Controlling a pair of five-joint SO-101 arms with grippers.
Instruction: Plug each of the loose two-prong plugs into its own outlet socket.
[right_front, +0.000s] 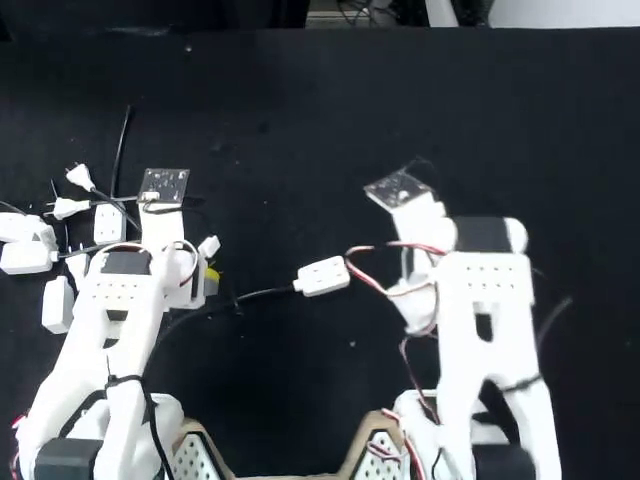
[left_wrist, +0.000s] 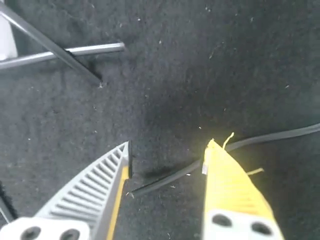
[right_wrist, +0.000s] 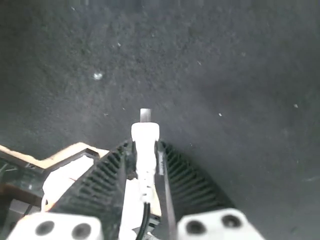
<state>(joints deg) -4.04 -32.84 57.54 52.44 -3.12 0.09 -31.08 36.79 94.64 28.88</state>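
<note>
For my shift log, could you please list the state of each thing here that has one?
Left gripper: open over a black cable.
Right gripper: shut on a white plug.
Middle socket: lying on the table, nothing plugged in.
Upper far-left plug: loose, unplugged.
Plug below it: loose, unplugged.

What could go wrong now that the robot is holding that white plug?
1. The right gripper pinches the white plug by its thin body, so the plug might twist or slip when it gets pushed in.
2. The white socket lies loose on the table, and the left gripper is open over the black cable, gripping nothing. The socket could slide away from a push.
</note>
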